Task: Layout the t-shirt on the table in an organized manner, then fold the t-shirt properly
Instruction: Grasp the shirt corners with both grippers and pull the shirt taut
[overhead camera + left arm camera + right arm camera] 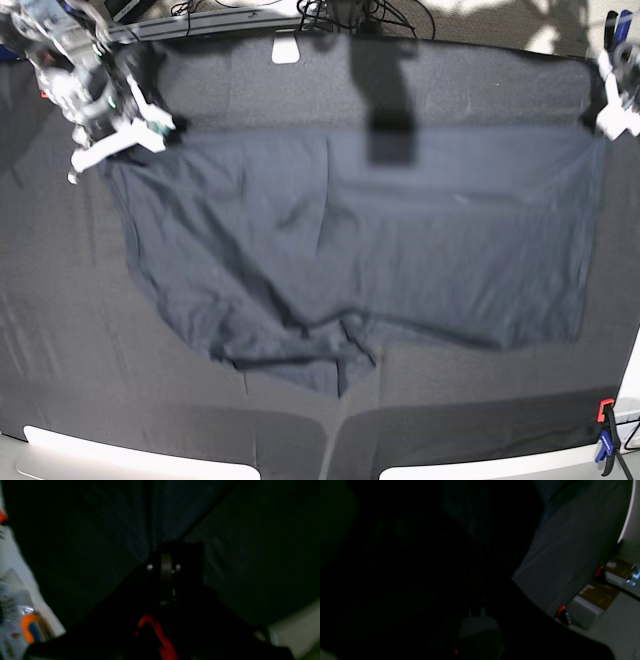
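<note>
The dark charcoal t-shirt (350, 240) lies stretched wide across the table (60, 330), its top edge pulled taut between my two grippers and its lower part bunched near the front centre. My right gripper (108, 152) is at the shirt's upper left corner, its jaws closed on the cloth there. At the upper right corner, by the table's edge, my left gripper (603, 122) is shut on the fabric. In the left wrist view the t-shirt (105, 530) folds converge into the closed left gripper (163, 555). The right wrist view is mostly dark, with the t-shirt (565, 555) hanging beside the gripper.
An orange and blue clamp (606, 440) grips the table's front right corner, and another clamp (31, 627) shows in the left wrist view. A white patch (286, 48) sits at the table's far edge. Boxes (587, 607) and red clamps (561, 610) lie beyond the table.
</note>
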You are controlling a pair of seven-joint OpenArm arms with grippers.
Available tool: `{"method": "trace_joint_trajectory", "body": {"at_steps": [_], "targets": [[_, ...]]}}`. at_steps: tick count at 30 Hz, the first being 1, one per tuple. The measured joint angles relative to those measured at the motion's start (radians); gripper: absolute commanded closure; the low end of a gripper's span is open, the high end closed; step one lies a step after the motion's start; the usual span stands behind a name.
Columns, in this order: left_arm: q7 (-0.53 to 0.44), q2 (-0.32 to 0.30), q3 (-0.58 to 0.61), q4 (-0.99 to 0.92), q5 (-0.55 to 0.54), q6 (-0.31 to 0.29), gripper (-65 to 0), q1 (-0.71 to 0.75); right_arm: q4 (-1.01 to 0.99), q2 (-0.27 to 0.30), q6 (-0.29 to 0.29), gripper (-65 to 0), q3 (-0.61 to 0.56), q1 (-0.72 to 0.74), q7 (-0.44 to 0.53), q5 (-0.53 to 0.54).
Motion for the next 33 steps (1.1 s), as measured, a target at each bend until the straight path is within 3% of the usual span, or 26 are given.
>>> {"method": "trace_joint_trajectory", "body": {"at_steps": [10, 13, 15, 18, 26, 27, 29, 30, 33], "targets": [[0.032, -0.002, -0.147, 0.216, 0.016, -0.017, 0.0, 0.251, 0.113, 0.121, 0.000, 0.0, 0.000, -0.188, -0.048, -0.016], [0.096, -0.003, -0.156, 0.293, 0.007, -0.024, 0.0, 0.281, 0.118, 0.127, -0.003, 0.0, 0.000, -0.230, -0.052, -0.074], [0.114, -0.002, -0.156, 0.306, 0.006, -0.027, 0.0, 0.284, 0.118, 0.127, -0.005, 0.0, 0.000, -0.240, -0.058, -0.073], [0.137, -0.002, -0.156, 0.305, -0.006, -0.027, 0.0, 0.283, 0.118, 0.126, -0.052, 0.0, 0.000, -0.240, -0.065, -0.070], [0.163, -0.002, -0.156, 0.305, -0.020, -0.028, 0.0, 0.283, 0.119, 0.126, -0.058, 0.0, 0.000, -0.240, -0.105, -0.045], [0.164, -0.002, -0.156, 0.305, -0.024, -0.028, -3.2, 0.283, 0.120, 0.126, -0.042, 0.0, 0.000, -0.240, -0.114, -0.042], [0.175, -0.002, -0.156, 0.305, -0.017, -0.027, -18.7, 0.283, 0.122, 0.126, -0.012, -0.2, 0.000, -0.240, -0.139, -0.040], [0.182, -0.002, -0.156, 0.305, -0.011, -0.026, -23.4, 0.283, 0.127, 0.126, -0.010, -3.7, 0.000, -0.240, -0.168, -0.018], [0.187, -0.002, -0.156, 0.305, -0.013, -0.026, -24.6, 0.283, 0.159, 0.127, 0.023, -11.1, 0.000, -0.240, -0.236, 0.032]]}}
